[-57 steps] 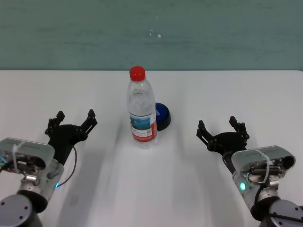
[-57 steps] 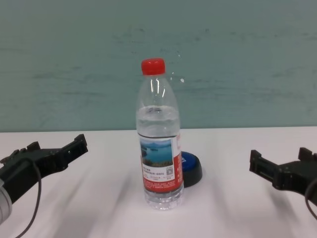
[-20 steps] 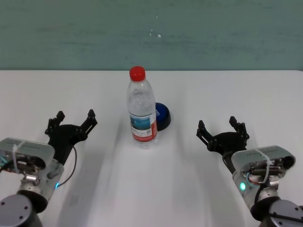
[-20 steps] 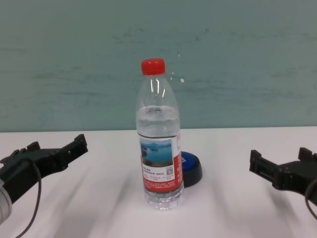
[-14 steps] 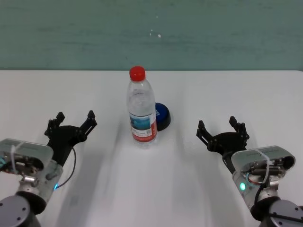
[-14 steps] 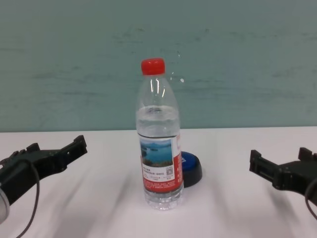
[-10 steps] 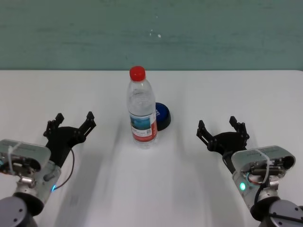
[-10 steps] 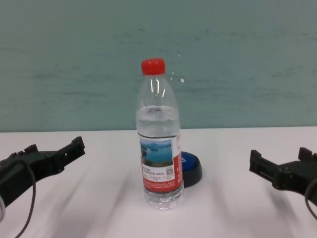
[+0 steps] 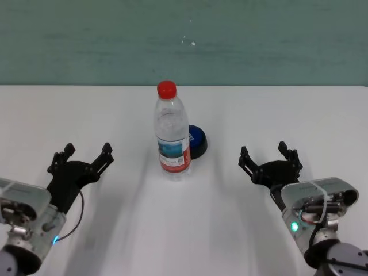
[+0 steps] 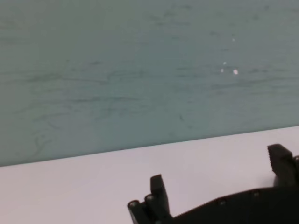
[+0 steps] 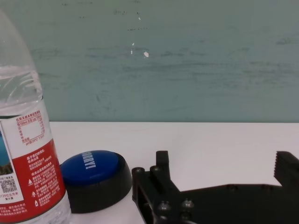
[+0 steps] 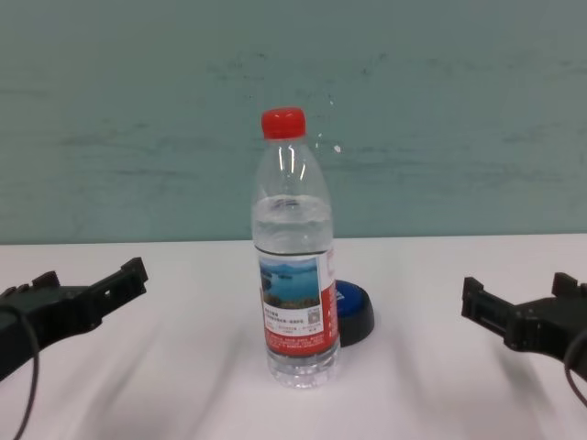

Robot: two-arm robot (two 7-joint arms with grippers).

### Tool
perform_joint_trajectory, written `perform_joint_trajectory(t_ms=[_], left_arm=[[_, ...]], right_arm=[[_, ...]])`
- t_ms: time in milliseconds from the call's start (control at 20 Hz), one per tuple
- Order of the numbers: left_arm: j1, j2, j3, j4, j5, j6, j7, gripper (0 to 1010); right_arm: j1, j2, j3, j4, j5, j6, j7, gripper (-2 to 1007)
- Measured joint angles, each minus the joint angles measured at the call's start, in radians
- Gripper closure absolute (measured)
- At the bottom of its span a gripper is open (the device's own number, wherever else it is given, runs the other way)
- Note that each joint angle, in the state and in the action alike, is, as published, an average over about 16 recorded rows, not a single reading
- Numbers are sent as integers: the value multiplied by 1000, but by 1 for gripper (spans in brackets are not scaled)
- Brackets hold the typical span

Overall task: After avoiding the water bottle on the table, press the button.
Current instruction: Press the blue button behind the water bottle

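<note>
Clear water bottle point(image 9: 172, 135), red-capped, stands upright before blue button point(image 9: 196, 141).

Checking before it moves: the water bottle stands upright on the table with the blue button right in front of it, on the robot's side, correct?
Not quite. The water bottle does stand upright on the table, but the button sits behind it, slightly to the robot's right, as the head view shows.

bottle point(image 9: 172, 138): red cap, blue-red label | button point(image 9: 197, 141): blue, black base
</note>
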Motion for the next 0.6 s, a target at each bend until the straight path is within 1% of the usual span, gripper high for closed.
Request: perform_joint_trajectory(t_ms=[350,600], left_arm=[[68,25,-28,-81,-29,8,-43,0],[112,46,-41,-134,-52,11,-66,0]], right_arm=[[0,0,0,0,0,0,0,1],[0,0,0,0,0,0,0,1]])
